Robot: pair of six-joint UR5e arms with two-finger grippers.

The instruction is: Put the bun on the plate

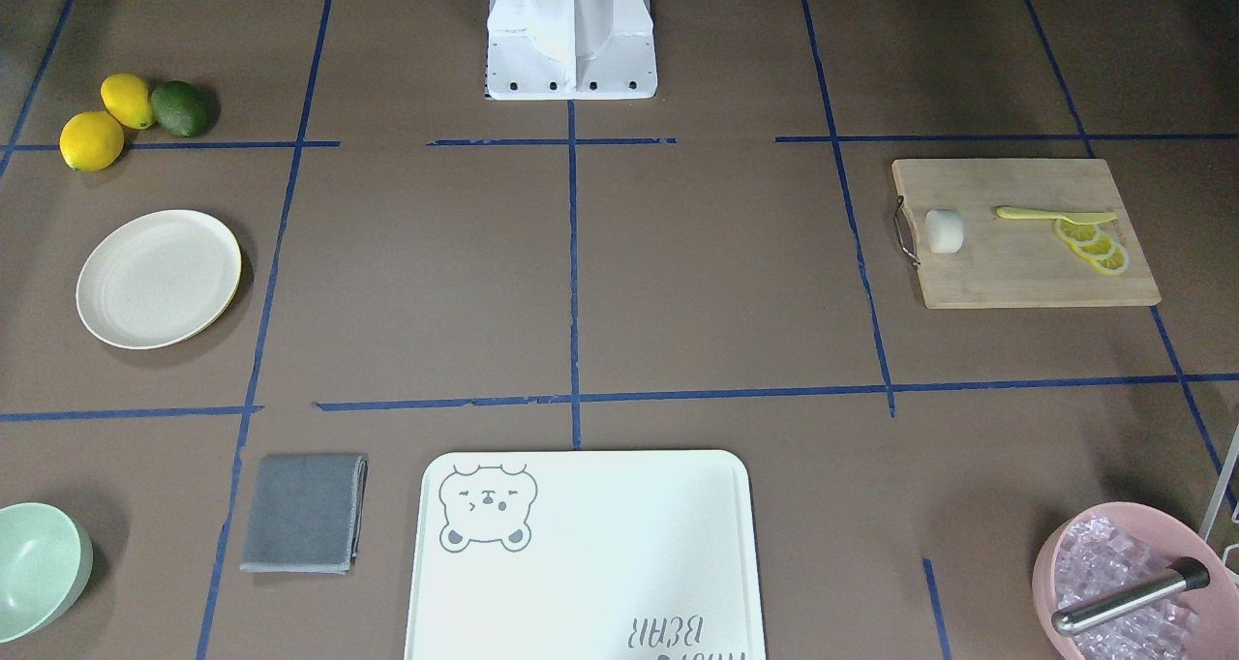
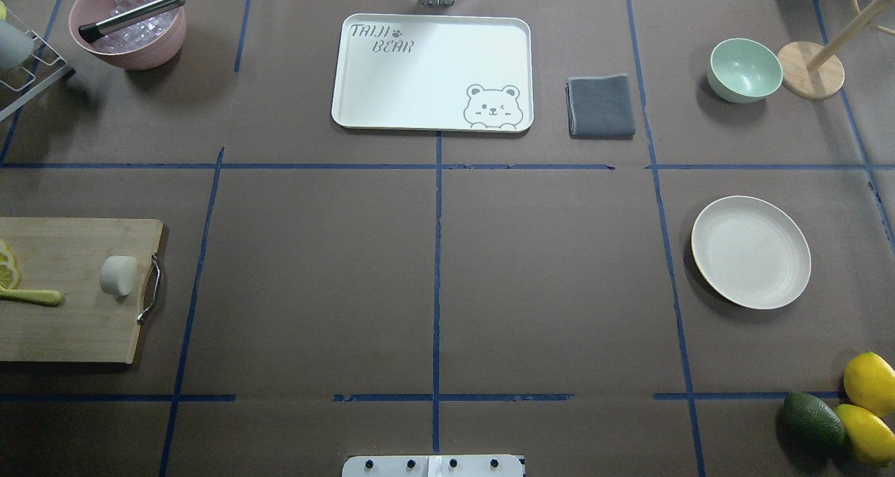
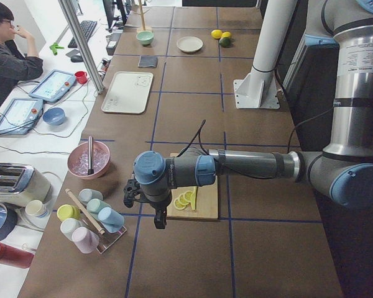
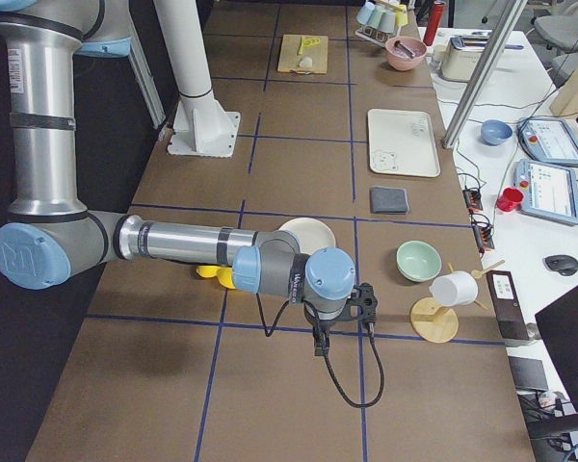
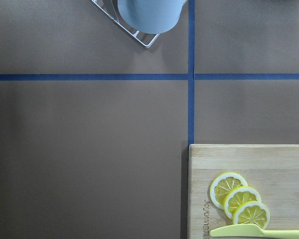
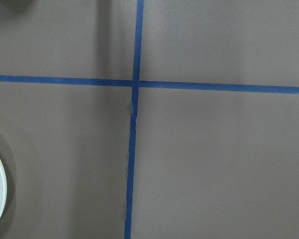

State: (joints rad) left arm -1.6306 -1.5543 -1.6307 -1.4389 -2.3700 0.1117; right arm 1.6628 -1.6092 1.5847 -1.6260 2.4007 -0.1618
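The bun (image 1: 945, 230) is a small white lump lying on the wooden cutting board (image 1: 1016, 278) near its metal handle, also seen from overhead as the bun (image 2: 117, 275). The cream plate (image 1: 158, 278) lies bare on the opposite side of the table, the plate (image 2: 751, 252) being far from the board. My left gripper (image 3: 133, 194) hangs over the table past the board's outer end; it is open. My right gripper (image 4: 364, 303) hangs beyond the plate (image 4: 308, 231), and it is open too.
Lemon slices (image 1: 1094, 244) and a yellow knife (image 1: 1055, 216) share the board. A bear-print tray (image 2: 432, 71), a grey cloth (image 2: 600, 105), a green bowl (image 2: 745, 69), a pink ice bowl (image 2: 129, 29), two lemons and an avocado (image 2: 812, 419) ring the table. A cup rack (image 3: 90, 217) stands near the left gripper.
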